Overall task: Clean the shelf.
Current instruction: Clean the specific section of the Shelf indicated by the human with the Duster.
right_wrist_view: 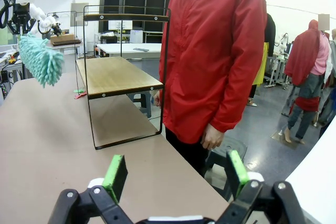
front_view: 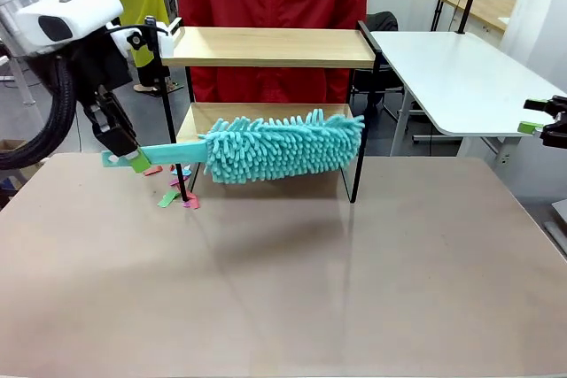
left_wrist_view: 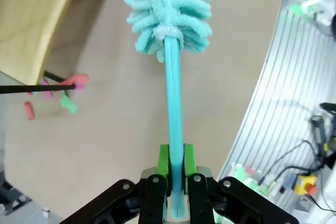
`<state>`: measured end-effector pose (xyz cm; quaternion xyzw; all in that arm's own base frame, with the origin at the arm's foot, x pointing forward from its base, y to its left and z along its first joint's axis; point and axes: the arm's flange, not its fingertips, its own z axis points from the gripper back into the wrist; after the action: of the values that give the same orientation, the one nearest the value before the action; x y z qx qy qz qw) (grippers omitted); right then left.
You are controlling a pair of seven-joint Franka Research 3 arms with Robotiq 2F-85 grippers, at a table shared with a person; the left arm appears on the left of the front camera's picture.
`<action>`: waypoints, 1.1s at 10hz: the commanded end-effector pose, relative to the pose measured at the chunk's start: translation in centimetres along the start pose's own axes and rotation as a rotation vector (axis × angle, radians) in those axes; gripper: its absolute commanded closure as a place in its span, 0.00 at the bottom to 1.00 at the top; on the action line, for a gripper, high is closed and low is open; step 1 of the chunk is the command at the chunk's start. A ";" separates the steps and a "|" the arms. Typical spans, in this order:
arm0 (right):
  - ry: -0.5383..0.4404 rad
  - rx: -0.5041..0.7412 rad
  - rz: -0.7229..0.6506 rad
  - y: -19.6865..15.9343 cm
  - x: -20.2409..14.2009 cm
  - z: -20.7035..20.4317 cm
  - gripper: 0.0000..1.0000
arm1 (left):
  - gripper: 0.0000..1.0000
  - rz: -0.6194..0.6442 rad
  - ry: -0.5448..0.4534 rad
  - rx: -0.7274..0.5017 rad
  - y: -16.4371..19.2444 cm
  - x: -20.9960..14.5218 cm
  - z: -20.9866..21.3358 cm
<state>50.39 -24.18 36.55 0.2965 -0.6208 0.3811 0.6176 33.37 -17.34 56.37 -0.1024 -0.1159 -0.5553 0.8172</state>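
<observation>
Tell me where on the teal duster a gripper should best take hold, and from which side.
Grip the duster by its bare handle near the free end, clamping its two flat sides and approaching from above. The fluffy head looks soft and gives no firm hold. The left gripper is shut on it this way.

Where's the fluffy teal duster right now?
In the front view, the fluffy teal microfibre duster hangs level before the lower board of the two-tier wooden shelf, handle clamped in the left gripper.

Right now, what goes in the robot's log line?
left gripper: shut on duster | duster: above table, beside shelf | right gripper: open, empty
</observation>
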 end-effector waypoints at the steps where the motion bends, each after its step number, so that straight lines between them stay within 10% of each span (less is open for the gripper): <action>1: 0.019 0.000 -0.012 0.0 0.5 -0.2 0.00 | 0.87 0.006 -0.072 -0.006 0.0 0.5 -1.5; 4: 0.019 0.000 -0.012 0.0 0.5 -0.2 0.00 | 0.87 0.012 -0.029 -0.005 0.1 0.4 -0.8; 11: 0.019 0.000 -0.012 0.0 0.5 -0.2 0.00 | 0.87 -0.280 0.328 -0.087 8.7 -12.7 6.8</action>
<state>50.40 -24.17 36.55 0.2966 -0.6208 0.3811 0.6176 36.12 -2.14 57.62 -0.0472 0.0185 -0.6543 0.7545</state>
